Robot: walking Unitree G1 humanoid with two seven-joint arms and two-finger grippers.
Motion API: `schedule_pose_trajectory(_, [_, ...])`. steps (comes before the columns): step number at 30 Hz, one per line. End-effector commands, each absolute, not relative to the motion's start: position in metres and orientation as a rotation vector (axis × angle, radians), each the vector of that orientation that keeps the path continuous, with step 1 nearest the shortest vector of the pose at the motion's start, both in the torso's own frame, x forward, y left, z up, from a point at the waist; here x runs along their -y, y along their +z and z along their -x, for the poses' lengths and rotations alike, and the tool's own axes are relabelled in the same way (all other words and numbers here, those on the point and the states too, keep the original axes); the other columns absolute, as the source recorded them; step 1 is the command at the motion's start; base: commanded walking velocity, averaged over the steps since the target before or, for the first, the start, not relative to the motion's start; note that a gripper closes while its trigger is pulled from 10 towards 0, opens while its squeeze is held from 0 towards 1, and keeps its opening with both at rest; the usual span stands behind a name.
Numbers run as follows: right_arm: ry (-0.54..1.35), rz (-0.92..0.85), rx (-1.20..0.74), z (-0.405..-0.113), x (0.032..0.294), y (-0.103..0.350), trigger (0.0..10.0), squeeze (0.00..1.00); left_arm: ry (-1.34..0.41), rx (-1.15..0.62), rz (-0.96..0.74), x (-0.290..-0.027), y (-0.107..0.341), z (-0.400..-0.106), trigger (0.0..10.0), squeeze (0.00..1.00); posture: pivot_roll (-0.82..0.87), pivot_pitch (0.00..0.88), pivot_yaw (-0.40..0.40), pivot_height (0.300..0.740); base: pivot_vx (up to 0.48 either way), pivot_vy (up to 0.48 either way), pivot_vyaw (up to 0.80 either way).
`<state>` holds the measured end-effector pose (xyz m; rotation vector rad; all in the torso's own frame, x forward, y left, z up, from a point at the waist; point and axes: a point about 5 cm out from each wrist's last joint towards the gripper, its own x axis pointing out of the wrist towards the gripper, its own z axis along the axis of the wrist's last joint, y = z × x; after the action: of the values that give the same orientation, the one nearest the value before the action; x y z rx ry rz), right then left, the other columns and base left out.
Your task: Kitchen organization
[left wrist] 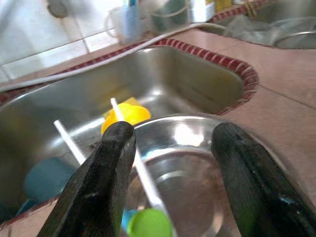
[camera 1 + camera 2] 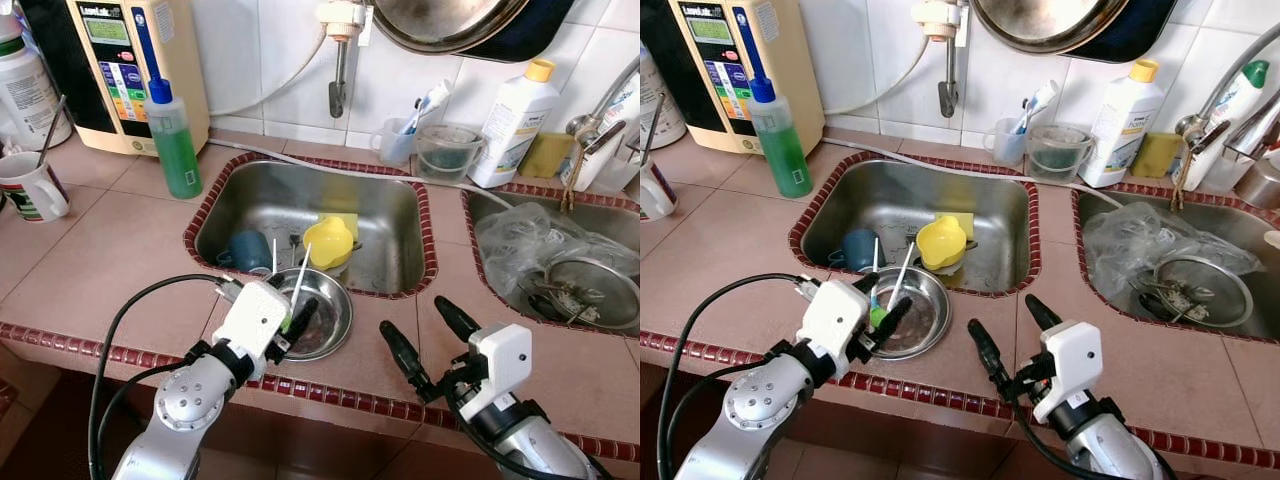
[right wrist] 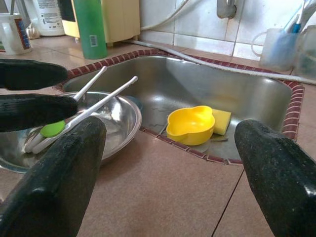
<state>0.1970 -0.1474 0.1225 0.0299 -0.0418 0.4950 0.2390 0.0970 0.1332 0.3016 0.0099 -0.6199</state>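
A shallow steel bowl point(image 2: 330, 318) sits on the counter's front edge, just before the left sink point(image 2: 240, 195). Two white-handled utensils point(image 2: 299, 278) with a green head point(image 3: 52, 129) lean in the bowl. My left gripper point(image 2: 295, 322) is open at the bowl's near-left rim, its fingers point(image 1: 106, 168) straddling the white handles without closing on them. In the sink lie a yellow bowl point(image 2: 328, 242), a yellow sponge point(image 2: 346, 221) and a blue cup point(image 2: 243, 250). My right gripper point(image 2: 430, 340) is open above the counter to the right of the steel bowl, holding nothing.
A green bottle point(image 2: 173, 135), a mug point(image 2: 35, 185) and a water appliance point(image 2: 130, 60) stand at the back left. A toothbrush cup point(image 2: 395, 140), clear cup point(image 2: 445, 152) and white bottle point(image 2: 513, 125) line the back wall. The right sink point(image 2: 480, 205) holds a plastic bag and a strainer point(image 2: 590, 290).
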Motion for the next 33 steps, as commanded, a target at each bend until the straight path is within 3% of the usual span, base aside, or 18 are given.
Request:
schedule_pose_trajectory(1, [0.52, -0.023, 0.066, -0.194, 0.145, 0.129, 10.0, 0.0, -0.655, 0.009, -0.319, -0.09, 0.137, -0.239, 10.0, 0.0, -0.08, 0.072, -0.004, 0.74, 0.0, 0.0, 0.0])
schedule_pose_trajectory(17, [0.524, 0.017, 0.103, -0.18, 0.144, 0.135, 10.0, 0.0, -0.59, -0.139, -0.19, -0.084, 0.131, -0.263, 10.0, 0.0, -0.12, 0.072, 0.026, 0.74, 0.0, 0.0, 0.0])
schedule_pose_trajectory(33, [0.506, 0.017, 0.111, -0.18, 0.144, 0.136, 10.0, 0.0, -0.42, -0.246, -0.139, -0.105, 0.126, -0.284, 10.0, 0.0, -0.14, 0.06, 0.031, 0.74, 0.0, 0.0, 0.0])
